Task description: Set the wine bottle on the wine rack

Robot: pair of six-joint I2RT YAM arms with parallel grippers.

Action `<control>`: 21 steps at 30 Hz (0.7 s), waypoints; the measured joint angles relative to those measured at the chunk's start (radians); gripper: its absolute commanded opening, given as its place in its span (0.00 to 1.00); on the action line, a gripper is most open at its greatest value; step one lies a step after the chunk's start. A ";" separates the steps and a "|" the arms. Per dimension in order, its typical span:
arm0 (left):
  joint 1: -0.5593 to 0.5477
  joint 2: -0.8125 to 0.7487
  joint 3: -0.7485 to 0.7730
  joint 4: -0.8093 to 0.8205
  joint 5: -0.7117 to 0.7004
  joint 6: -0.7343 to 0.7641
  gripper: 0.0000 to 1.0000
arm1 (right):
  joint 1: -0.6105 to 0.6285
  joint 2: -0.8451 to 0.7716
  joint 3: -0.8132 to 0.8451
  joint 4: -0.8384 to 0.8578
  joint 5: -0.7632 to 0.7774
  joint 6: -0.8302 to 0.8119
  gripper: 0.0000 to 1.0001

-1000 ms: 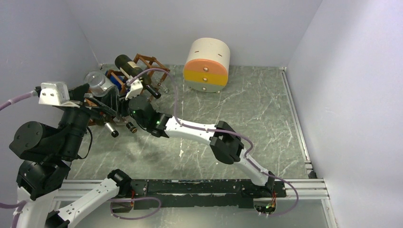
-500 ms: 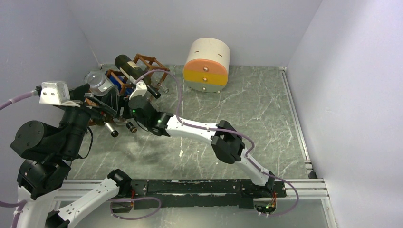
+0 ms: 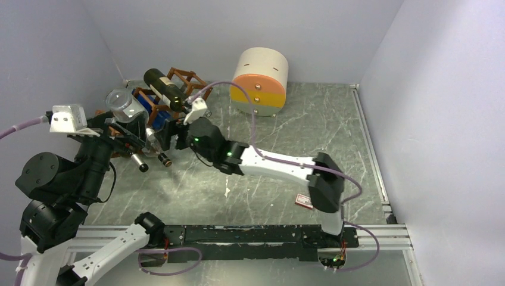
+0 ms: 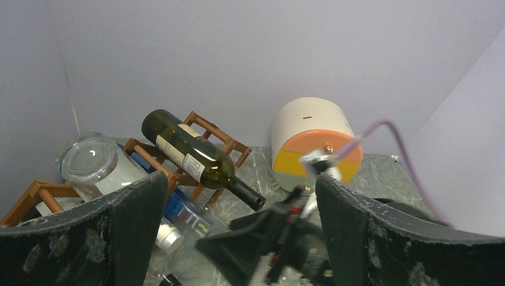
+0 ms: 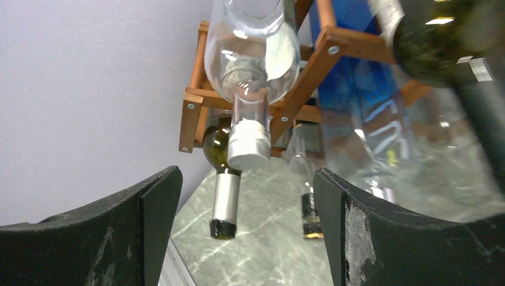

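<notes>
Now | right tool [image 5: 247,179] retreated, spread empty | left tool [image 4: 241,185] spread | wine bottle [image 4: 190,156] on wine rack [image 5: 191,125]

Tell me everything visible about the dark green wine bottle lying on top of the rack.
The dark green wine bottle is glossy glass with a pale paper label around its body and a black capsule over the neck, so it looks sealed. It lies on its side across the top of the reddish-brown wooden wine rack, tilted: base raised at the rear, neck sloping down past the rack's front. Only the rack's sticks are seen touching it.
</notes>
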 measured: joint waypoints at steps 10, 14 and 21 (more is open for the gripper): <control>0.000 -0.060 -0.085 -0.052 0.014 -0.044 0.97 | 0.000 -0.443 -0.428 -0.179 0.198 -0.078 0.94; 0.000 -0.085 -0.170 -0.053 0.039 -0.072 0.97 | 0.000 -0.511 -0.510 -0.349 0.329 -0.035 0.94; 0.000 -0.090 -0.268 -0.046 0.089 -0.117 0.97 | 0.000 -0.574 -0.578 -0.644 0.461 0.115 0.92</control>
